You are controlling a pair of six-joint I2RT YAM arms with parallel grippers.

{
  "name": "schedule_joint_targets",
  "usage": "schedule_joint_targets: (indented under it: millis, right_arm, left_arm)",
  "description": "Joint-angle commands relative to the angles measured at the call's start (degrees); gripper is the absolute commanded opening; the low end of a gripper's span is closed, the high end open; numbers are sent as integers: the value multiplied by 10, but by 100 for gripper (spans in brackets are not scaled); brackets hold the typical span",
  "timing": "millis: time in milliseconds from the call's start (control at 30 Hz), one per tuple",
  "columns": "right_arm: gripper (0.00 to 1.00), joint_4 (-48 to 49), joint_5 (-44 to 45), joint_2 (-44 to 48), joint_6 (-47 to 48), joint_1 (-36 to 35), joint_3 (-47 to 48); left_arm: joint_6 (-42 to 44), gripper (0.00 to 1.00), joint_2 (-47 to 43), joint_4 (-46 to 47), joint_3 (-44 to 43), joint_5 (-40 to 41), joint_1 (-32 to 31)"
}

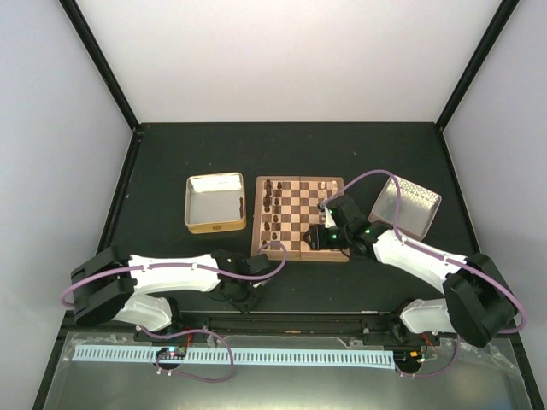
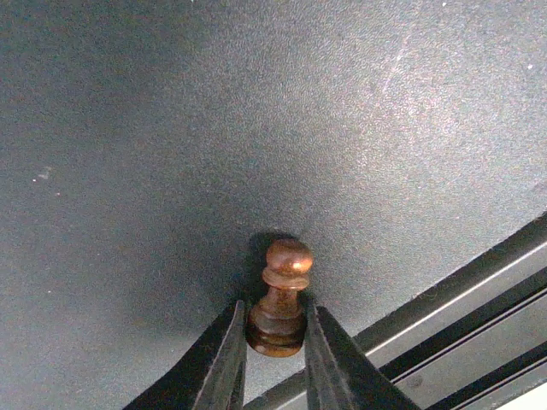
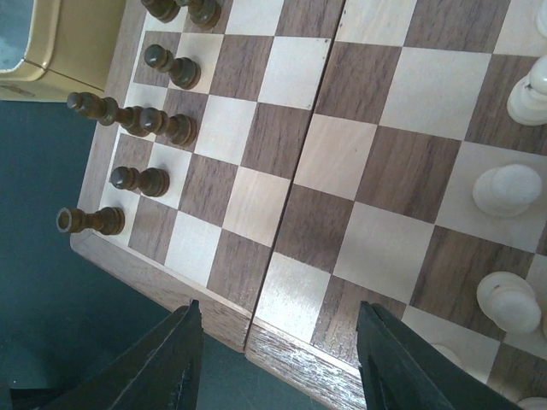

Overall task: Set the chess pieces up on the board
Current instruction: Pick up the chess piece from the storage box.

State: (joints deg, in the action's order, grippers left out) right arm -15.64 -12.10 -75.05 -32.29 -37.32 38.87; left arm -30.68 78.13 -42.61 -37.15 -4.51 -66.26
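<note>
The board (image 1: 299,254) lies mid-table. Several dark brown chess pieces (image 1: 272,205) stand along its left columns, and a few cream ones (image 1: 327,184) at its far right corner. My left gripper (image 1: 246,295) is off the board, low over the dark mat near the front edge. In the left wrist view it (image 2: 275,342) is shut on a dark brown pawn (image 2: 280,299) at its base. My right gripper (image 1: 329,232) hovers over the board's near edge. In the right wrist view it (image 3: 278,342) is open and empty above the board's border (image 3: 342,371), with dark pieces (image 3: 154,126) on the left and cream pieces (image 3: 504,190) on the right.
A yellowish tin (image 1: 215,227) stands left of the board and shows in the right wrist view (image 3: 51,43). A silvery perforated tray (image 1: 408,205) leans at the board's right. A black rail (image 2: 461,316) runs along the table's front edge near the left gripper.
</note>
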Motion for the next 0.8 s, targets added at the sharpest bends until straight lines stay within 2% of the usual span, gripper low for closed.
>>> schedule_joint_targets:
  millis: [0, 133, 233, 367, 567, 767]
  right_arm:
    - [51, 11, 6, 10, -4, -1, -11]
    - [51, 35, -45, 27, 29, -1, -19]
    - [52, 51, -134, 44, 69, 2, -26]
    - [59, 89, -258, 60, 66, 5, -47]
    - [63, 105, -361, 44, 52, 13, -55]
    - [62, 91, -387, 32, 57, 13, -48]
  left_arm:
    - [-1, 17, 11, -3, -17, 19, -5]
    - [2, 9, 5, 13, -18, 25, -4]
    - [5, 6, -19, 47, -23, 35, -4]
    - [22, 4, -64, 123, -19, 59, -4]
    - [48, 4, -106, 246, -3, 94, -3]
    - [69, 4, -147, 337, 26, 103, -3]
